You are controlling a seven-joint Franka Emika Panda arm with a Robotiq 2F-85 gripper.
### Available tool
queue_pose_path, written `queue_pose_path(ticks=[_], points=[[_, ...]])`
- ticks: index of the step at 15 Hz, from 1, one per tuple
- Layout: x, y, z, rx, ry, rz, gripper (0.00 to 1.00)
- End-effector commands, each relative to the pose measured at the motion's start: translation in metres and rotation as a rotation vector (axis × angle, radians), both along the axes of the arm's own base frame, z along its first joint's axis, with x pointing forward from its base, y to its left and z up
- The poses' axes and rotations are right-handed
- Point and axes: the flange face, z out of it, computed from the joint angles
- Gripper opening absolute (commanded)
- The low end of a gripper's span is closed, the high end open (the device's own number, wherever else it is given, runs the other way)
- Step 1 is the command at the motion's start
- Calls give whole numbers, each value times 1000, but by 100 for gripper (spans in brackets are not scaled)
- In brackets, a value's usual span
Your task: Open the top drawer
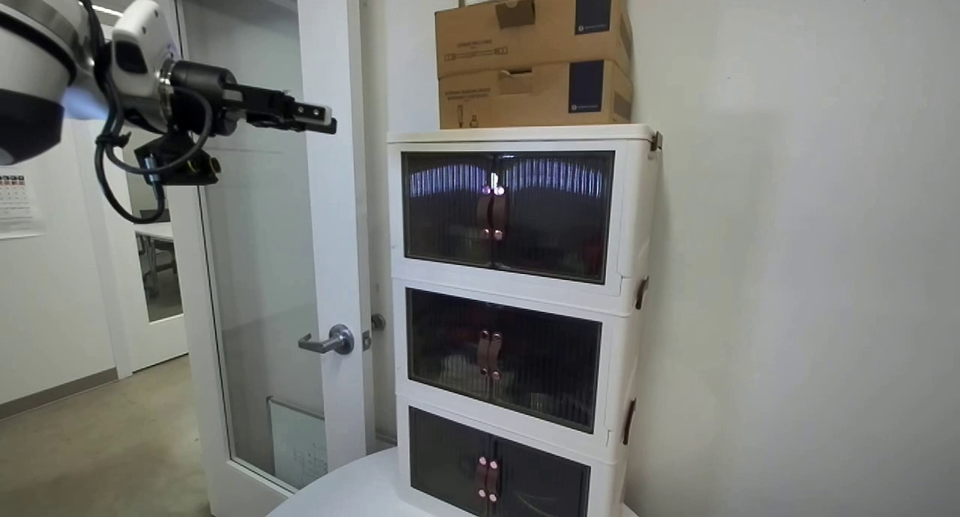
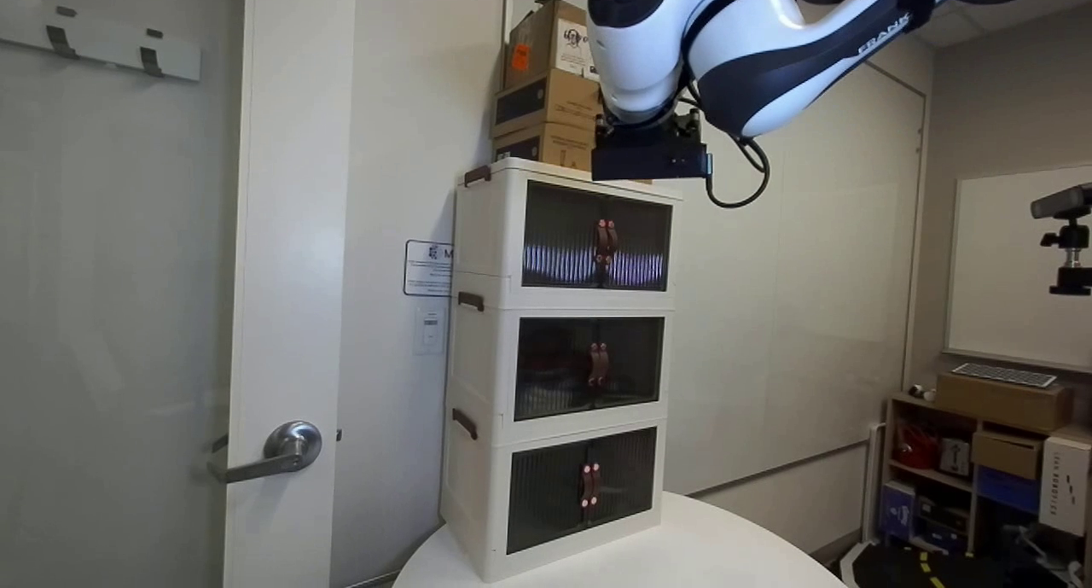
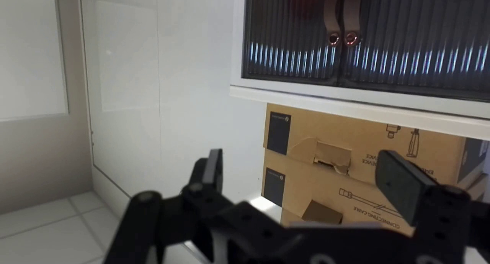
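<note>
Hand (image 1: 322,119) spread wide, holding nothing, top drawer (image 1: 525,217) ahead and lower, apart

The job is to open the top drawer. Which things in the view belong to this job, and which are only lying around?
For the job:
top drawer, shut
its handles
gripper, open and empty

Only around:
boxes, stacked above the drawer
middle drawer
bottom drawer
door
wall whiteboard

The arm (image 2: 751,29) is glossy white, its dark panel (image 2: 793,72) lettered "FRANK"; black cables (image 1: 135,219) loop near the black two-fingered hand (image 1: 320,119).
</note>
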Motion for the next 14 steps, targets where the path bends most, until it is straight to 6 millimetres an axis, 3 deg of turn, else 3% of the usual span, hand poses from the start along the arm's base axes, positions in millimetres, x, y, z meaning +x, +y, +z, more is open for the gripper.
queue_pose_path(ticks=[1, 7, 8, 12, 13, 14], points=[[14, 2, 4, 116, 30, -14, 100], [37, 12, -19, 261, 102, -84, 100], [39, 19, -11, 262, 83, -80, 100], [62, 36, -11, 263, 109, -120, 100], [44, 24, -10, 325, 123, -96, 100], [49, 29, -10, 313, 121, -103, 100]])
